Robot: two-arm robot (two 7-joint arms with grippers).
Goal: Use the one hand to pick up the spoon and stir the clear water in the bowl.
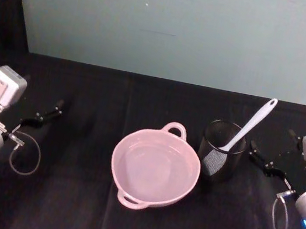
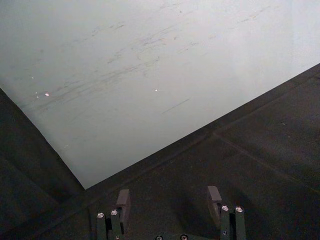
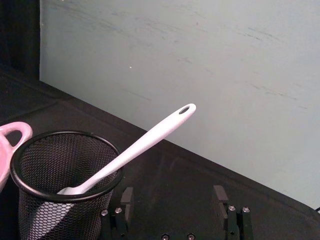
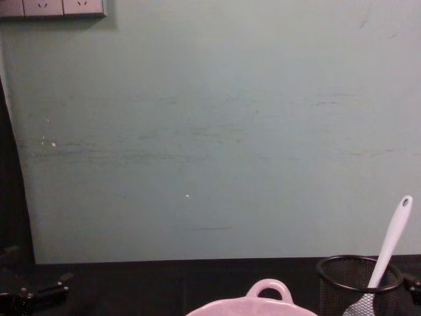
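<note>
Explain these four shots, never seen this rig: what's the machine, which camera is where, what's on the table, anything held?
It is a two-armed robot at a black table. One camera looks down from its head, one forward from its chest, one sits on each wrist. The left gripper and right gripper sit at the table's sides, both open, holding nothing. In the middle stands a pink bowl; to its right, a black mesh cup with a white spoon leaning in it, handle up.
</note>
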